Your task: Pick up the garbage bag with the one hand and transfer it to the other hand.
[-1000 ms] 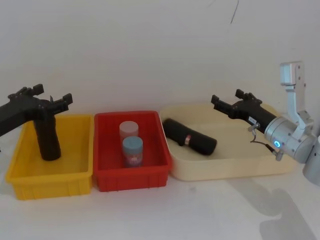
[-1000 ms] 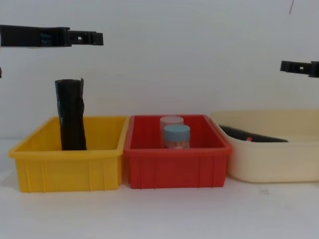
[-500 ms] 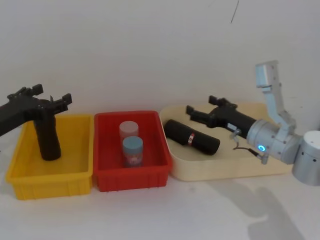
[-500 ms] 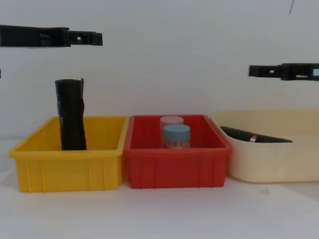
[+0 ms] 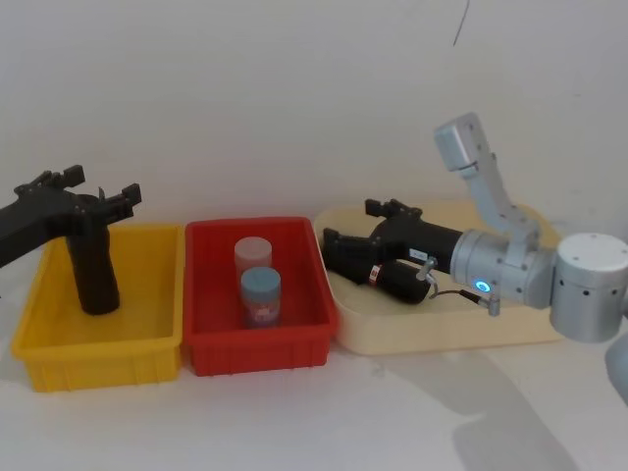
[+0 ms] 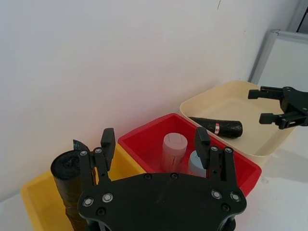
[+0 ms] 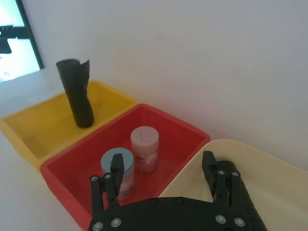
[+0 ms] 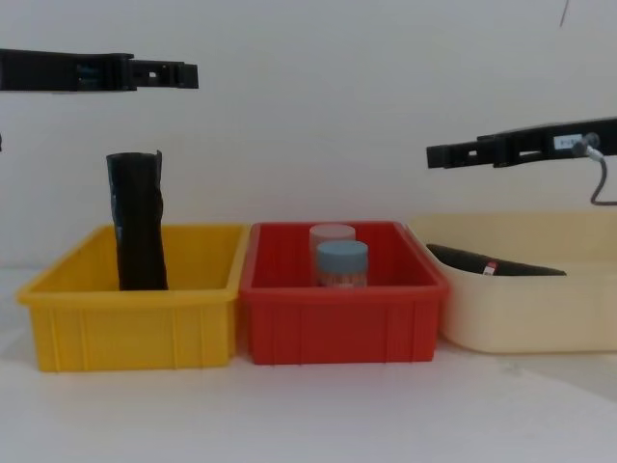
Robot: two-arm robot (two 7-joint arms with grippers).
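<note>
The garbage bag (image 5: pixel 381 269), a glossy black roll with a red-and-white label band, lies on its side in the cream tray (image 5: pixel 442 329); it also shows low in that tray (image 8: pixel 494 263) and across it (image 6: pixel 216 127). My right gripper (image 5: pixel 355 222), on the arm with the blue light ring, hovers open well above the bag's left end (image 8: pixel 439 154) and holds nothing. Its fingers frame the red bin (image 7: pixel 162 161). My left gripper (image 5: pixel 103 184) stays open and high above the yellow bin (image 8: pixel 183 72), with nothing in it.
A matte black roll (image 5: pixel 90 260) stands upright in the yellow bin (image 5: pixel 98 353). The red bin (image 5: pixel 260 348) between yellow bin and cream tray holds a blue-lidded jar (image 5: pixel 260 294) and a pink-lidded jar (image 5: pixel 253 253). A white wall rises close behind.
My right arm has swung left across the cream tray, bringing its open gripper from the tray's right side to above the bag's left end. The left arm has not moved.
</note>
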